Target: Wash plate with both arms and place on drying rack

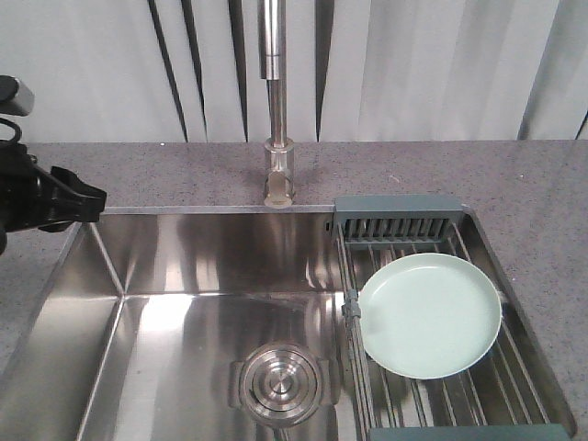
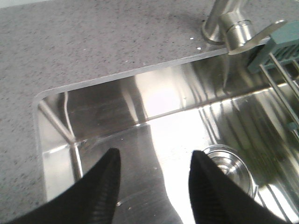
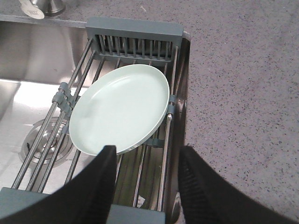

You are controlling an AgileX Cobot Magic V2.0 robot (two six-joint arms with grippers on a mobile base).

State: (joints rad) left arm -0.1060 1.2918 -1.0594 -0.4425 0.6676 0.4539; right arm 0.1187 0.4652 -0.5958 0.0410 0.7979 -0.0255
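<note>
The pale mint-green plate (image 1: 430,315) lies flat on the wire bars of the drying rack (image 1: 400,223), which spans the right end of the sink. In the right wrist view the plate (image 3: 120,109) sits just ahead of my right gripper (image 3: 148,150). That gripper is open and empty, above the near end of the rack (image 3: 133,32). My left arm (image 1: 46,197) reaches in from the left edge over the sink's left rim. My left gripper (image 2: 156,156) is open with nothing in it, above the bare sink basin (image 2: 154,116).
A steel faucet (image 1: 276,110) rises from the grey speckled countertop (image 1: 184,170) behind the sink. The round drain (image 1: 280,381) sits in the basin floor, left of the rack. More countertop (image 3: 243,93) runs along the rack's right side.
</note>
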